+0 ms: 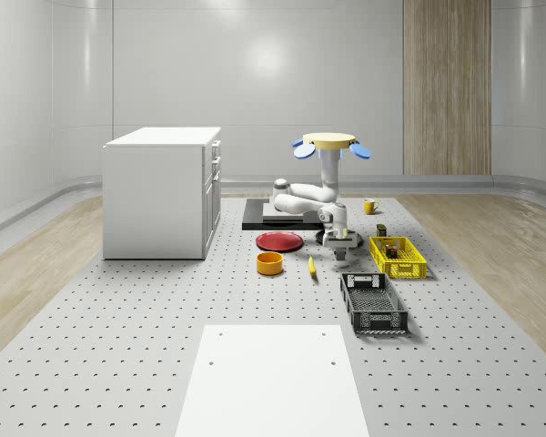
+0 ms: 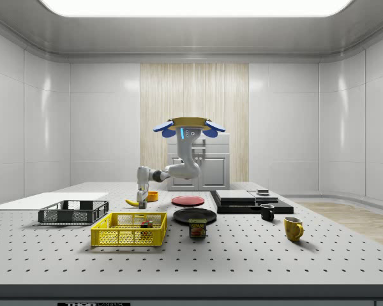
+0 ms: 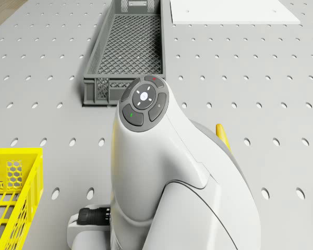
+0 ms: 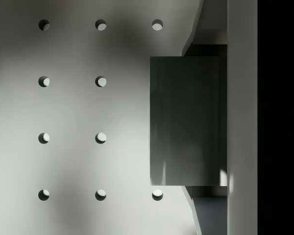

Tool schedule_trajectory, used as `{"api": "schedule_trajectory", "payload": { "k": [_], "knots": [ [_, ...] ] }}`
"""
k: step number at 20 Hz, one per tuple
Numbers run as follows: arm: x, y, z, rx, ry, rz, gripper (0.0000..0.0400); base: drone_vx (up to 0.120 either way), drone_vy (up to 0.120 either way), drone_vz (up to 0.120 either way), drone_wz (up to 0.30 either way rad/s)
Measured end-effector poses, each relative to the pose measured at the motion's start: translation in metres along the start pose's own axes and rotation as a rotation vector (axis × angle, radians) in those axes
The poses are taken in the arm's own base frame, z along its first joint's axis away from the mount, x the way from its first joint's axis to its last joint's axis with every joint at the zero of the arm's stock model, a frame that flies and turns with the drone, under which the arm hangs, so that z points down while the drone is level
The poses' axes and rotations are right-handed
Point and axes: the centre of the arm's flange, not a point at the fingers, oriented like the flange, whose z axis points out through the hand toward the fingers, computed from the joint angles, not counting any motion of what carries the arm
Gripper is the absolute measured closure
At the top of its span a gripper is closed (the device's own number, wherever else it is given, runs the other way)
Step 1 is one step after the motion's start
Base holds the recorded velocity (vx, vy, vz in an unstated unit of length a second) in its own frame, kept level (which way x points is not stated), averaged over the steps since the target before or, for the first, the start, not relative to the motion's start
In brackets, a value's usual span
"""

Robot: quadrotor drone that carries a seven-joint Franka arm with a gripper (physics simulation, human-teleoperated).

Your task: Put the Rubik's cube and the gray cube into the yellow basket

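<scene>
The gray cube (image 4: 186,120) sits between my gripper's (image 4: 206,120) fingers, which close on two of its opposite faces. The gripper (image 1: 340,240) hangs low over the perforated table (image 1: 118,309), just at the whole-scene view's left of the yellow basket (image 1: 398,258). I cannot tell whether the cube touches the table. A small dark multicoloured block, the Rubik's cube (image 2: 144,222), lies inside the yellow basket (image 2: 129,230). The drone (image 1: 332,141) hovers above the table, with its arm (image 3: 161,172) bent down to the gripper (image 2: 141,196).
A black crate (image 1: 373,304) stands in front of the basket. A banana (image 1: 311,266), orange bowl (image 1: 270,263) and red plate (image 1: 279,241) lie at the gripper's right. A white cabinet (image 1: 159,191), black slab (image 1: 268,215), yellow mug (image 1: 369,207) and white sheet (image 1: 273,382) also stand around.
</scene>
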Motion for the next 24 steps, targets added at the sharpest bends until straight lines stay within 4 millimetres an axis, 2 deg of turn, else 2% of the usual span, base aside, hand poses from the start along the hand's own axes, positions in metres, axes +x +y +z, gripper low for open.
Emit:
{"api": "schedule_trajectory", "payload": {
  "k": [6,13,16,24],
  "knots": [
    [0.0,0.0,-0.016,0.0,0.0,0.0,0.015,0.0,0.0,0.12,0.0],
    [0.0,0.0,-0.021,0.0,0.0,0.0,0.015,0.114,0.0,0.034,0.0],
    [0.0,0.0,-0.022,0.0,0.0,0.0,0.015,0.013,0.0,0.107,0.0],
    [0.0,0.0,-0.023,0.0,0.0,0.0,0.015,0.0,0.11,0.0,0.0]
  ]
}}
